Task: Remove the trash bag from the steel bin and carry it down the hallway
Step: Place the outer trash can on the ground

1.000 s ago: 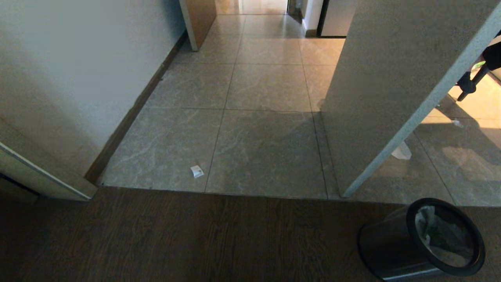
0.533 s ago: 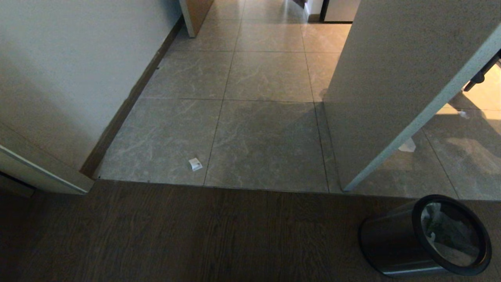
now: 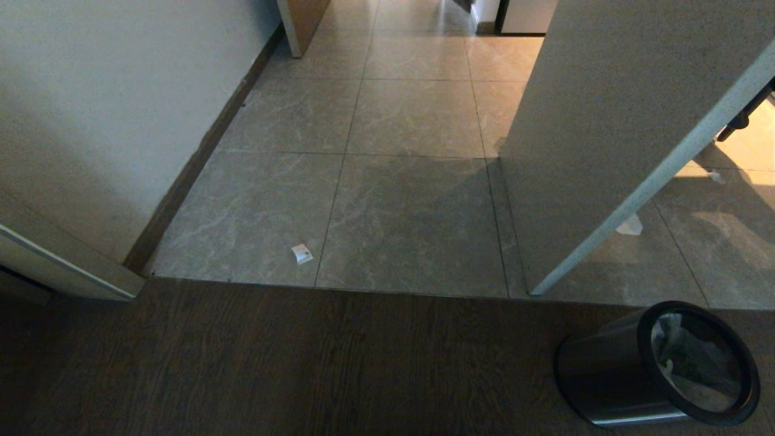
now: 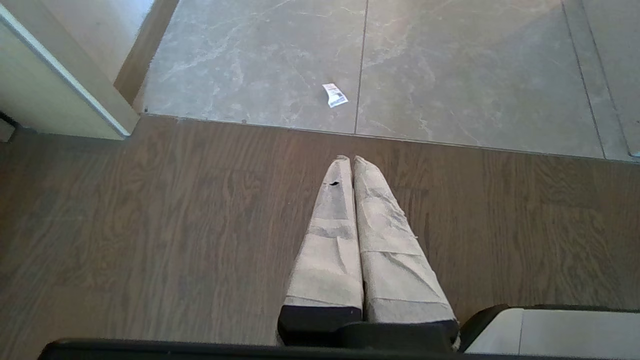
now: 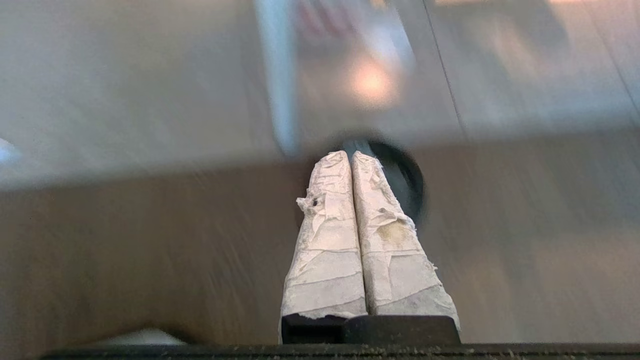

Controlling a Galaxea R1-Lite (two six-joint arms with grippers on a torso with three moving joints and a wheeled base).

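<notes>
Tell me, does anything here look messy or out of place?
A little: a white paper scrap lies on the grey tiles, and another pale scrap sits beyond the wall's corner. The steel bin stands upright with its bag inside.

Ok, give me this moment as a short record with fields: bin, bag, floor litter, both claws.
bin: steel bin upright on dark wood floor, by the tile edge
bag: pale trash bag inside the bin
litter: paper scrap on grey tiles
left claw: shut, empty, over wood floor
right claw: shut, empty, pointing toward the bin's black rim
</notes>
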